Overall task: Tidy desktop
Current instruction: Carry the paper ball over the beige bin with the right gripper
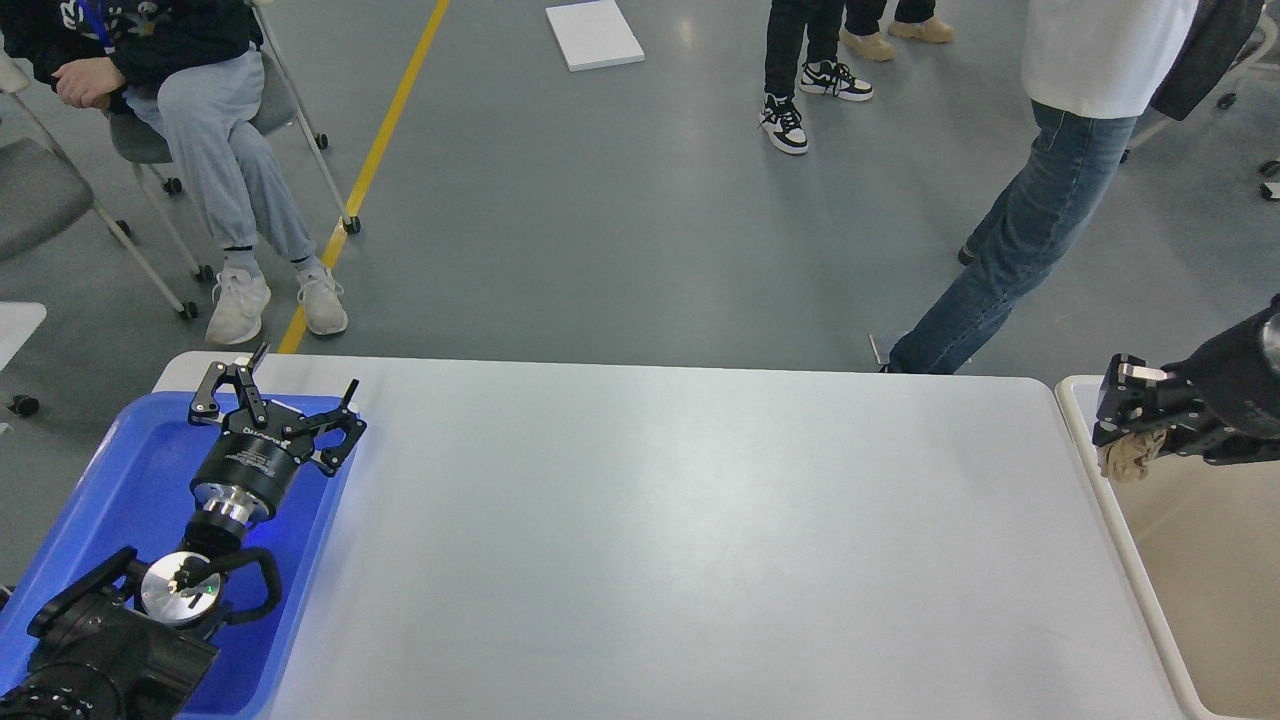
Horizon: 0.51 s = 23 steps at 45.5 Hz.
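The white desktop (660, 540) fills the middle of the head view and its surface is bare. My left gripper (297, 378) is open and empty, hovering over the far end of the blue tray (120, 480) at the table's left. My right gripper (1120, 440) is shut on a crumpled tan paper wad (1128, 458) and holds it in the air over the left rim of the beige bin (1200, 560) at the right.
People stand on the grey floor beyond the table's far edge (1010, 230). One person sits on a chair at the far left (200, 130). A white board (593, 34) lies on the floor.
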Tool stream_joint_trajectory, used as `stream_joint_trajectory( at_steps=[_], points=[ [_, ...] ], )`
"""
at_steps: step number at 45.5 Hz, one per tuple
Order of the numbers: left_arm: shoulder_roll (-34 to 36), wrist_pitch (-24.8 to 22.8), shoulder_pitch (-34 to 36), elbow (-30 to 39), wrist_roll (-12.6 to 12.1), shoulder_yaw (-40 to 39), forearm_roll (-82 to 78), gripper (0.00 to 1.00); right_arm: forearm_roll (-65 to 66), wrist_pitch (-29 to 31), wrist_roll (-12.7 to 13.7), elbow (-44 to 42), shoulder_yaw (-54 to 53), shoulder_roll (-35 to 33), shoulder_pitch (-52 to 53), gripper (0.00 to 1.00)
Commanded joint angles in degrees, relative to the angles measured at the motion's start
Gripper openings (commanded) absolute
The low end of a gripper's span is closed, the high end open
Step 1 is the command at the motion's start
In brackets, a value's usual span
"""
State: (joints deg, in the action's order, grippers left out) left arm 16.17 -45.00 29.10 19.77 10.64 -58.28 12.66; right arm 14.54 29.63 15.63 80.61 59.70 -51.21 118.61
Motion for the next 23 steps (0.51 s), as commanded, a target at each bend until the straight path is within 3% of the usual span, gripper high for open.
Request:
stream_joint_trajectory(
  at_steps=[1, 23],
  points=[
    [0.0, 0.0, 0.0, 0.0, 0.0, 0.0, 0.0, 1.0, -1.6, 1.4, 0.0, 1.0, 3.8, 0.1, 7.3, 0.0],
    [0.0, 0.0, 0.0, 0.0, 0.0, 0.0, 0.0, 1.0, -4.3, 1.3, -0.1, 0.7, 3.7, -0.6, 8.7, 0.0]
  ],
)
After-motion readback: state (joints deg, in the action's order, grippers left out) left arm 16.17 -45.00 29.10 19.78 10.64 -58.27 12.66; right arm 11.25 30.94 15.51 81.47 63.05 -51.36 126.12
